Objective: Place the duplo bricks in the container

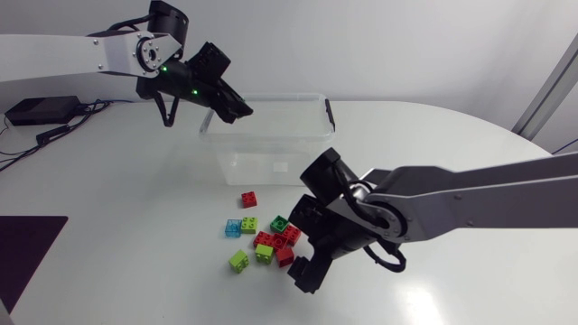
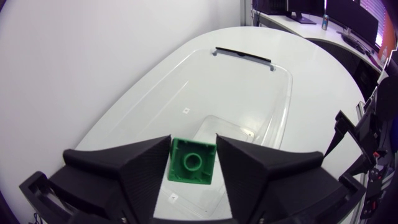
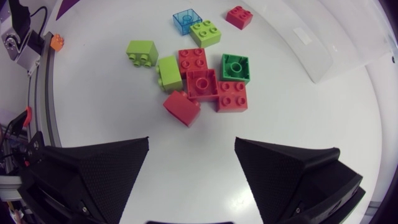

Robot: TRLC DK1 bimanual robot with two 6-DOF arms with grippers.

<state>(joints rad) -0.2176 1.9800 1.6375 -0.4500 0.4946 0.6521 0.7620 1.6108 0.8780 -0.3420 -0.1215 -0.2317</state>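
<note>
My left gripper (image 1: pixel 237 108) hangs over the clear plastic container (image 1: pixel 271 101), shut on a green duplo brick (image 2: pixel 191 163) that sits between its fingers above the container's floor (image 2: pixel 236 93). Several loose bricks lie on the table in front of the container: a red cluster (image 3: pixel 208 87), a green one (image 3: pixel 235 66), lime ones (image 3: pixel 142 51), a clear blue one (image 3: pixel 186 18) and a lone red one (image 1: pixel 248 199). My right gripper (image 1: pixel 302 271) stands open just short of this pile, and nothing lies between its fingers (image 3: pixel 93 168).
The container has a black handle clip (image 1: pixel 329 111) on its right end. A black box with cables (image 1: pixel 41 110) lies at the table's far left. A dark mat (image 1: pixel 23 244) covers the near left corner.
</note>
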